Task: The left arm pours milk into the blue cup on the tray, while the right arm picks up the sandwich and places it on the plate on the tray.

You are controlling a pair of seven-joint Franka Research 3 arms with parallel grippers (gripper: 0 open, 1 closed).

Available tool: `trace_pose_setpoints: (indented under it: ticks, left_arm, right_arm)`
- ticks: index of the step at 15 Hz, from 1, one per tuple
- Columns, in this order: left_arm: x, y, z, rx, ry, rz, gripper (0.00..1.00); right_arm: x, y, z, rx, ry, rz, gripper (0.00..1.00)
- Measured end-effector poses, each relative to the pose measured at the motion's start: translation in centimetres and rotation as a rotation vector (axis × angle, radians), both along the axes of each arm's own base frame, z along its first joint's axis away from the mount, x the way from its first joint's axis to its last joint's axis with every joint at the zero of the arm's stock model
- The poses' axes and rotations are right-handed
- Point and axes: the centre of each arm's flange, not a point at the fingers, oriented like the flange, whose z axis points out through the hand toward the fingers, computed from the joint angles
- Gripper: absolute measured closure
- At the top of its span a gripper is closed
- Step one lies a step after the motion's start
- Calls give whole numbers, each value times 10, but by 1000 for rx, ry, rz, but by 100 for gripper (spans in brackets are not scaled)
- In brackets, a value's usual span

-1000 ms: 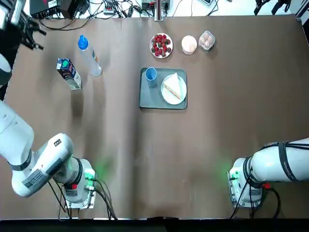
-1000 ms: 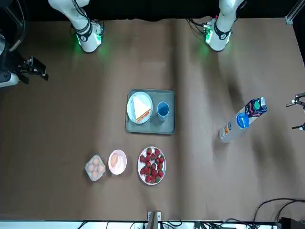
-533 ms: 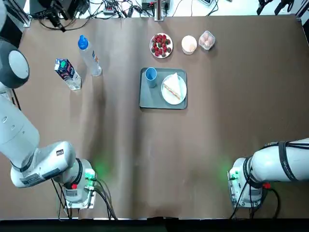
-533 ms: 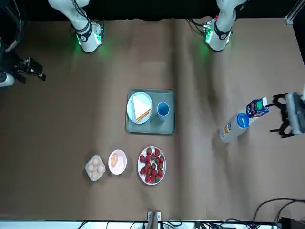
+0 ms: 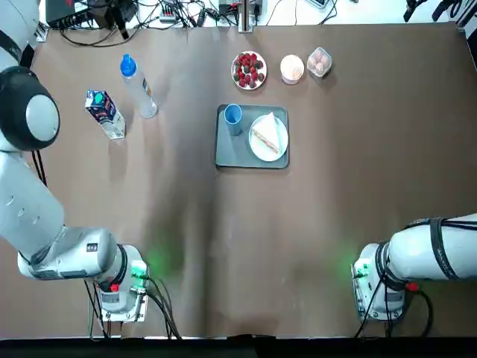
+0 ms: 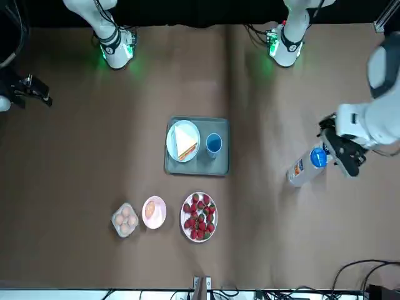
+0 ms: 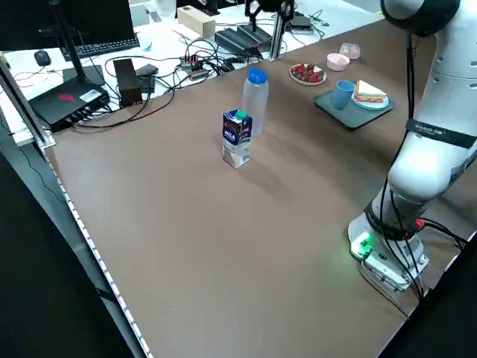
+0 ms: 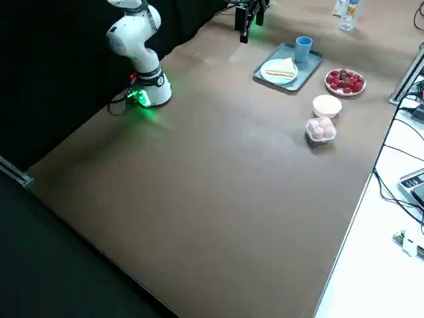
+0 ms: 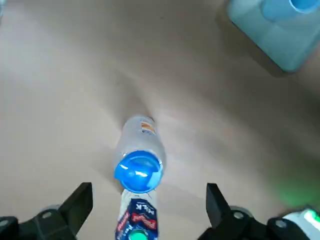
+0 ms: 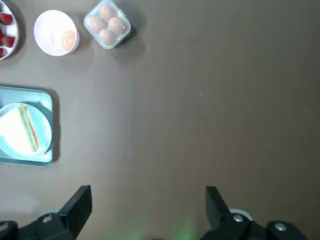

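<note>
Spanning all, a matte brown table (image 5: 313,224), a rounded grey-blue tray (image 5: 231,153) mid-table, round white plate (image 5: 262,149) bearing the triangular sandwich (image 5: 267,133), boxy milk (image 5: 104,113) carton under the left pincer (image 9: 149,210), spread wide, right pincer (image 10: 149,212) wide, small blue cup (image 5: 233,114) on tray

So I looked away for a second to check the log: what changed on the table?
The left claw, open, swung in from the table's edge to hover over the milk and bottle, gripping nothing. The right claw, open, drifted slightly outward. Sandwich, plate, blue cup and tray stayed put.
</note>
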Motion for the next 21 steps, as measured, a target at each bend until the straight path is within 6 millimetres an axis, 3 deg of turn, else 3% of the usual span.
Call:
trace_pose_setpoints:
  ticks: [3, 5, 7, 11, 14, 16, 21]
  left_arm:
    - [-18, -47, 15, 57, -14, 177, 0]
    - [-26, -61, 22, 75, -18, 316, 0]
    - [-31, -63, 33, 82, -38, 465, 0]
    - [-57, -44, 76, 60, -62, 662, 0]
    - [-88, 3, 105, -2, -52, 776, 0]
    - [-102, 22, 108, -5, -48, 819, 0]
    - [-104, 19, 90, 30, -27, 906, 0]
  right_arm:
    - [0, -1, 0, 0, 2, -3, 0]
    - [0, 0, 0, 1, 4, -3, 0]
    - [-1, 0, 0, 2, 5, -3, 0]
    - [-3, -1, -1, 4, 20, 24, 0]
    - [-2, 1, 0, 4, 14, 39, 0]
    - [-1, 0, 2, 4, 4, 36, 0]
    - [-2, -2, 18, 24, -20, -8, 0]
